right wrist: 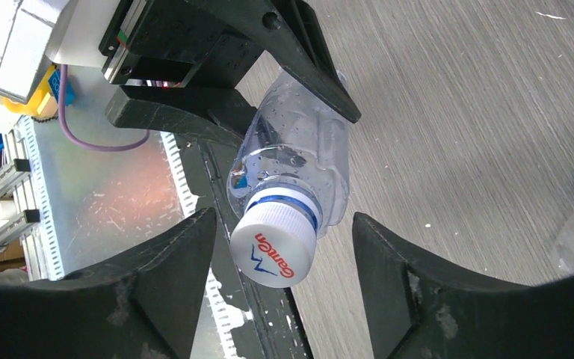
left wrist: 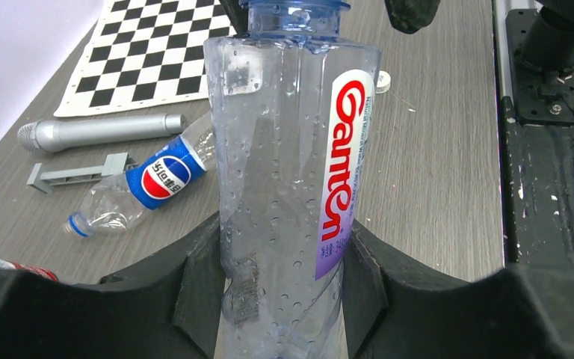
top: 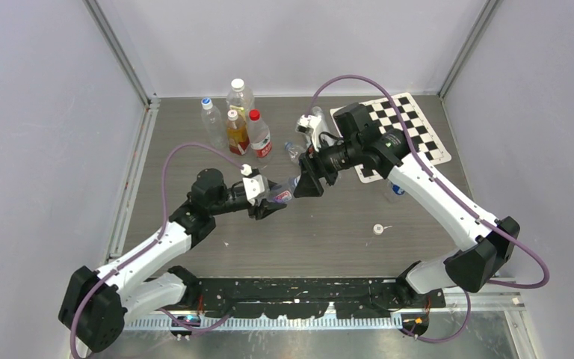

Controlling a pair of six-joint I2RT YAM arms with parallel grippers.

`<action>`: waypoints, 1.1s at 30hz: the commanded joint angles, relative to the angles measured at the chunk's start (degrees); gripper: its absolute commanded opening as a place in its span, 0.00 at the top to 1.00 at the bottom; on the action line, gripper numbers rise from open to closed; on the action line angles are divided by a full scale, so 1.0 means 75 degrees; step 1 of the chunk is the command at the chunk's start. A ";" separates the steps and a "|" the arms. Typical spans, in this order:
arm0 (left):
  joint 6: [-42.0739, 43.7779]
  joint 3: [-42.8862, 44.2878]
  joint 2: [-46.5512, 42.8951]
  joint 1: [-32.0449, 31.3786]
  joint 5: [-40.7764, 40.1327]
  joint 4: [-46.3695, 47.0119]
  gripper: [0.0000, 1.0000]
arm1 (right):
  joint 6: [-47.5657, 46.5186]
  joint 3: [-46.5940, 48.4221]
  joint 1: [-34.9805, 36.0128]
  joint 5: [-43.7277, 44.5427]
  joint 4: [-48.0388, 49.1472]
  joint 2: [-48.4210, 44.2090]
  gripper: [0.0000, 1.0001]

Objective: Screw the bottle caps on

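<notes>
Lying loose near the front of the counter (top: 329, 247) is a white cap (top: 378, 229). Beyond it the left hand (top: 269, 203) pinches the Ganten bottle (left wrist: 284, 149) in the air. Its own cap (right wrist: 273, 247) sits between the spread jaws of the right hand (right wrist: 282, 221). I'd close squarely, then twist gently. Farther back lies the Pepsi bottle (left wrist: 149, 183).

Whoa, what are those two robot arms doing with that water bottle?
They are putting a lid on it. The left gripper is clamped on the clear Ganten bottle and points it at the other arm. A white cap sits on the bottle's neck. The right gripper is open around it, with a finger on each side, not touching. A loose white cap and a Pepsi bottle lie on the table.
</notes>
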 commanded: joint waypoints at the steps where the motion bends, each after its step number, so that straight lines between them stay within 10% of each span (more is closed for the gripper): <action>1: -0.0828 -0.0242 0.0098 -0.0044 -0.0262 0.1615 1.00 | 0.0125 0.0321 -0.0098 0.0186 0.0067 -0.0145 0.26; 19: -0.3033 -0.0648 0.0771 -0.0045 -0.1029 0.3529 1.00 | 0.0704 0.1204 -0.0438 0.1219 -0.0563 -0.0731 0.17; 33: -0.3935 -0.0507 0.1247 -0.0045 -0.0880 0.4843 1.00 | 0.3141 0.0479 -0.0579 0.2835 0.2211 -0.0995 0.50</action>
